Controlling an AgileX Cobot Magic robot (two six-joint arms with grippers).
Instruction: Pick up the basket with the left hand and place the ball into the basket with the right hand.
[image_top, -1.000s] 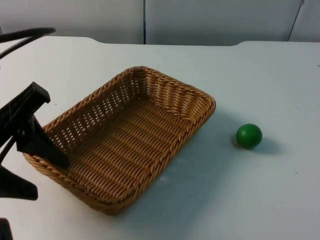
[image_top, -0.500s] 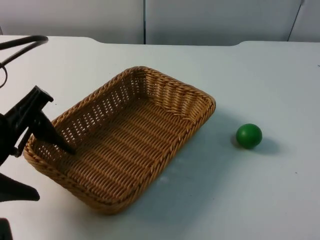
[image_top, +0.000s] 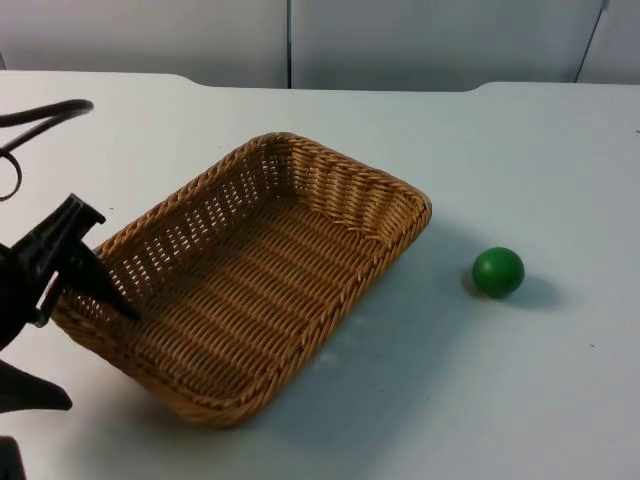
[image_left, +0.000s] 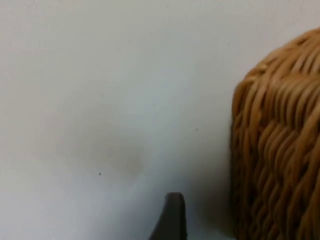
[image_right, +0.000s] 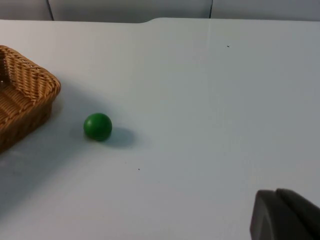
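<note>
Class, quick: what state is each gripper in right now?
Left gripper: fingers astride the brown woven wicker basket's rim, open.
Right gripper: waiting apart; cannot be told.

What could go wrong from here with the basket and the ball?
The left gripper straddles only the basket rim at one corner, so the basket may tilt or slip when raised. The green ball lies loose on the table beside the basket, so a nudge from the basket or the waiting right gripper could send it rolling.
</note>
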